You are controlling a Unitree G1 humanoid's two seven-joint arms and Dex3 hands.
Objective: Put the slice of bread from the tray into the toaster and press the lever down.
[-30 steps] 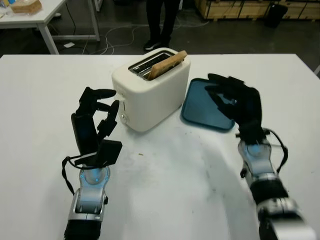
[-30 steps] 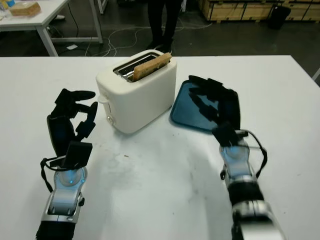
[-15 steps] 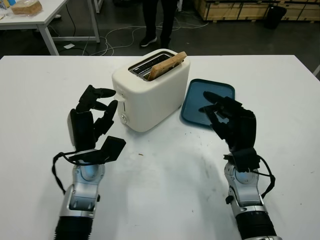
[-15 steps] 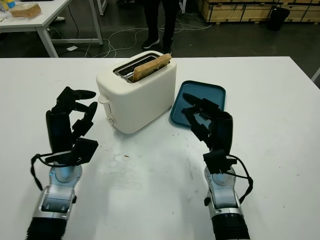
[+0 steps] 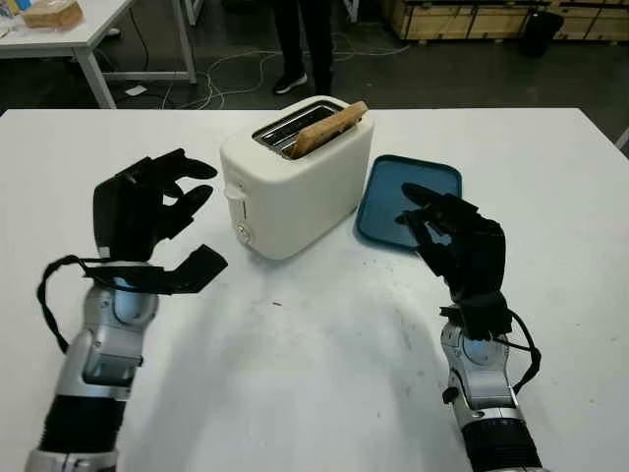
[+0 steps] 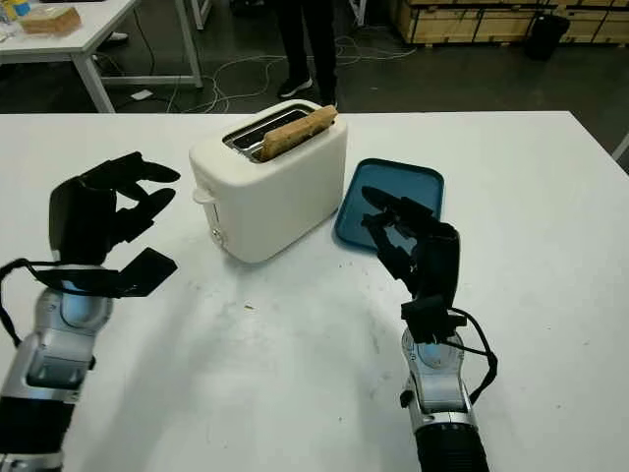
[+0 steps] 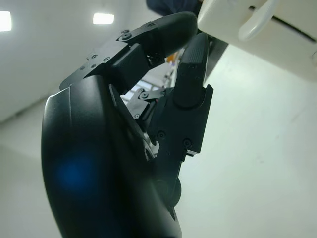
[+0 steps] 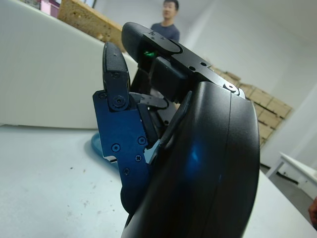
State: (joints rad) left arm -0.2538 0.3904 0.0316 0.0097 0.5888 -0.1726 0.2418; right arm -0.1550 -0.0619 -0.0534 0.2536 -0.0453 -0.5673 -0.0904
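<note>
While bread (image 5: 327, 128) sits in toaster (image 5: 295, 177), fingers (image 5: 182, 202) near lever (image 5: 235, 193)

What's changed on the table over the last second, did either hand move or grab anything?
The left hand swung outward, away from the toaster, toward the table's left side, and took hold of nothing. The right hand pulled back a little toward the robot, its fingers still over the blue tray, and also holds nothing. The slice of bread still stands out of the toaster's slot, the lever is still up, and toaster and tray kept their places.
</note>
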